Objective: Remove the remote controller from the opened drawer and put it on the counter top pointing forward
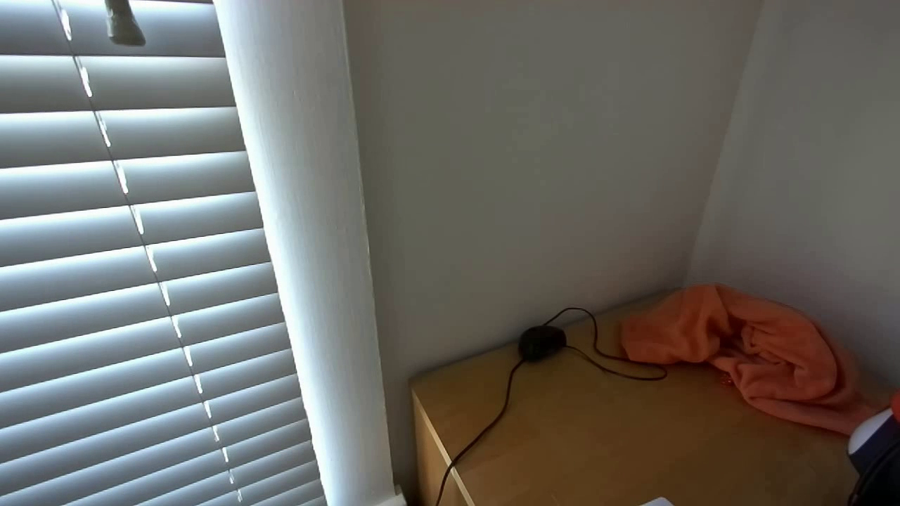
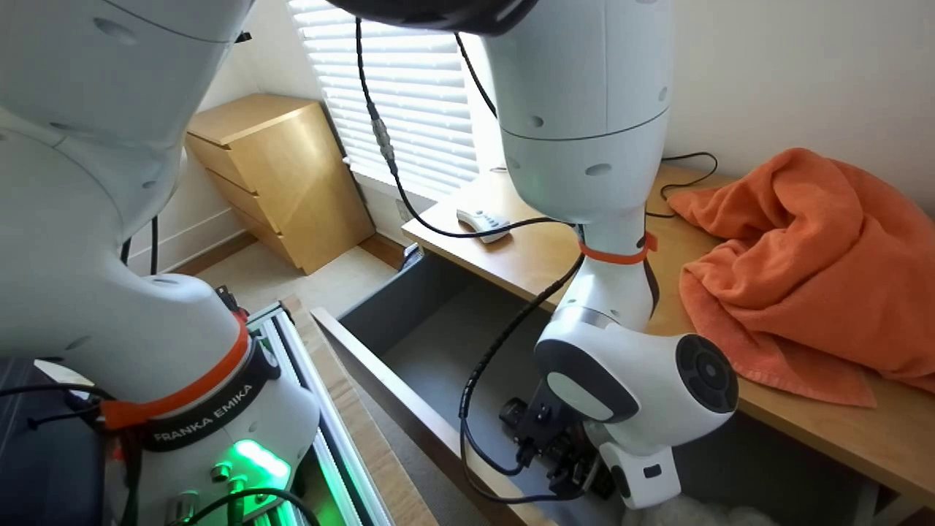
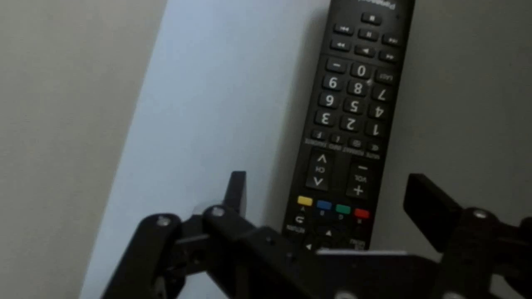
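Wrist view shows you the remote controller (image 3: 349,124) lying buttons up inside the drawer (image 3: 216,104), your tool (image 3: 327,180) standing wide with a finger to either side of it, while in an exterior view the open drawer juts from beneath the worktop (image 2: 529,256), which bears an orange cloth (image 2: 818,270).

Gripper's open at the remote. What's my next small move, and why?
I'd probably close the gripper slowly: in the wrist view its open fingers flank the remote controller with a gap on each side, so nothing is held yet. Their depth I can't judge.
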Action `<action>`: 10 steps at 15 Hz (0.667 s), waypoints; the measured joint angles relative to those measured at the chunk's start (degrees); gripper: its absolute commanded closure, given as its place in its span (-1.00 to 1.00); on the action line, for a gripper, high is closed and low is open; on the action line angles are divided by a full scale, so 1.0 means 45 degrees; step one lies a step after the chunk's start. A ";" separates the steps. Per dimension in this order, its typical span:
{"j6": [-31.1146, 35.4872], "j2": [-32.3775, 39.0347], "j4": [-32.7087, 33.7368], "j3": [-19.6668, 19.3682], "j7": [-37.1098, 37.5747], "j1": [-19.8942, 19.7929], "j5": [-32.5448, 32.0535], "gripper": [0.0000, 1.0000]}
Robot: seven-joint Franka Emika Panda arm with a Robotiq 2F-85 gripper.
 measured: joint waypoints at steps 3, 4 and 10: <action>0.0000 0.0220 0.0182 0.0000 0.0009 0.0000 0.0001 -0.68; 0.0000 0.0287 0.0243 0.0000 0.0015 0.0001 0.0001 -0.79; 0.0000 0.0537 0.0446 -0.0003 0.0062 0.0001 0.0011 -0.49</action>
